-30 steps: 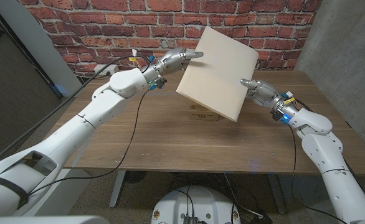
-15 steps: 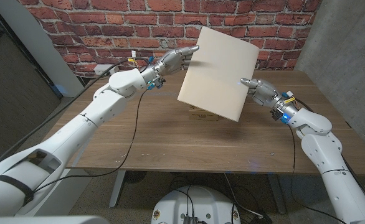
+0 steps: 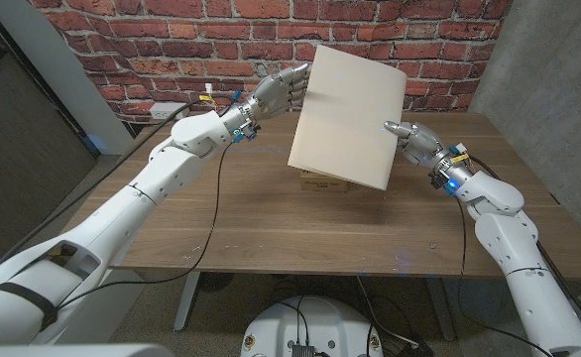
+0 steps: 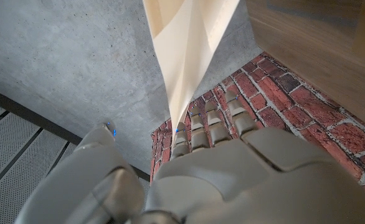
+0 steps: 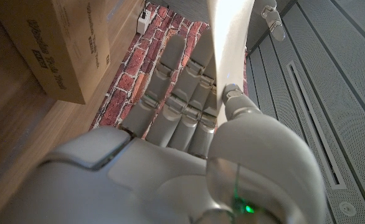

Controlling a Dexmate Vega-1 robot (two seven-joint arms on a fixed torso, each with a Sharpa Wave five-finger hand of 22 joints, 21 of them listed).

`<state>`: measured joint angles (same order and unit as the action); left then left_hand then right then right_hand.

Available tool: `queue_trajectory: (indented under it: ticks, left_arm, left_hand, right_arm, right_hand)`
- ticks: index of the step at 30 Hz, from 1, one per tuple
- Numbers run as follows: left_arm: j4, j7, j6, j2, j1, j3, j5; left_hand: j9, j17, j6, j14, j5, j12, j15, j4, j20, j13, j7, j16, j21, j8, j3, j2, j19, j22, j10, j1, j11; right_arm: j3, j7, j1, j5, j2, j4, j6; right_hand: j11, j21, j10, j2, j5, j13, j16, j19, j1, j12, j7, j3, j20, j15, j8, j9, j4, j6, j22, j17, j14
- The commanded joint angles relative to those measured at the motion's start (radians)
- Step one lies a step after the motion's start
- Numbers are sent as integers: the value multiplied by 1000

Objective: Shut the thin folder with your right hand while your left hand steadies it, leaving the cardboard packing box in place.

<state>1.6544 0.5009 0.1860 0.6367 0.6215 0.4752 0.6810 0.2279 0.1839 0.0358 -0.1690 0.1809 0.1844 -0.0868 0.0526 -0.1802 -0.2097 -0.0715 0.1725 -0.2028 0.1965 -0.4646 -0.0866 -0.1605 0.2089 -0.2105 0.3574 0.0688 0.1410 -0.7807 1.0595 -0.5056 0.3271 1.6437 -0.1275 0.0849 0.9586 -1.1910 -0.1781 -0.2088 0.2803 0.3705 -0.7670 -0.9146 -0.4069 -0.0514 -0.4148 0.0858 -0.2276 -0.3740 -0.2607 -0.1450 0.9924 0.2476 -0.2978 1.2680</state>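
The thin cream folder point(image 3: 347, 114) stands tilted in the air above the table, its two leaves a little apart at the edge point(image 4: 189, 50). My right hand point(image 3: 410, 140) pinches its right edge point(image 5: 232, 37), thumb on the front and fingers point(image 5: 176, 93) behind. My left hand point(image 3: 276, 91) reaches to the folder's upper left edge, with straight fingers point(image 4: 213, 121) touching it and the thumb held apart. The small cardboard packing box point(image 3: 325, 183) sits on the wooden table point(image 3: 221, 218) under the folder, mostly hidden by it. The right wrist view shows the box point(image 5: 58, 43) beside my hand point(image 5: 170, 143).
A brick wall point(image 3: 152, 40) runs behind the table, and a grey concrete wall point(image 3: 558, 59) stands at the right. A dark cable point(image 3: 211, 213) hangs from my left arm across the tabletop.
The folder has tipped more upright and shifted slightly right. My left hand has risen, going from a pinch on the upper left edge to an open hand with the fingers still at that edge. My right hand barely moved.
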Motion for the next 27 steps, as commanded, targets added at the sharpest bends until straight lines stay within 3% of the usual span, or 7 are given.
queue_trajectory:
  ticks: [1, 8, 17, 27]
  left_arm:
    - [22, -86, 71, -14, 79, -63, 44]
    - [43, -219, 185, -16, 148, -108, -59]
    - [62, -377, 287, -7, 219, -147, -223]
    - [84, -395, 307, 31, 269, -181, -217]
  left_hand:
    - [-7, 2, -51, 56, 5, -4, -1, -1, 13, -1, -22, -3, 9, -12, 6, 3, 55, 5, 50, -9, -13]
    - [-19, 2, -115, 132, 7, -6, -1, -2, 22, 3, -66, -1, 6, -18, 12, 5, 106, 7, 136, -14, -38]
    - [-26, 2, -129, 184, 9, -6, 4, 0, 32, 7, -81, -2, 6, -11, 21, 4, 146, 7, 202, -23, -49]
    - [-28, 1, -122, 207, 10, 0, 5, 1, 41, 9, -87, -1, 9, -6, 25, 3, 171, 6, 213, -28, -55]
  right_arm:
    - [-13, 34, -33, 11, -28, -48, -38]
    - [-10, 52, -48, 8, -42, -76, -44]
    - [-11, 76, -62, 22, -50, -96, -41]
    - [-14, 102, -66, 34, -66, -106, -32]
  right_hand:
    - [-18, 20, -27, 2, 6, 7, 10, 7, -13, -7, 1, -12, 125, 0, -10, -5, 0, 13, 15, -9, 11]
    - [-18, 35, -30, 5, 7, 13, 13, 13, -17, -7, 1, -15, 125, 1, -12, -6, 0, 14, 26, -15, 14]
    - [-28, 51, -53, 8, 9, 23, 15, 21, -19, -15, 5, -20, 125, 2, -15, -8, 3, 14, 24, -25, 13]
    - [-25, 63, -56, 10, 10, 33, 16, 29, -20, -15, 5, -24, 125, 2, -18, -9, 6, 16, 19, -33, 12]
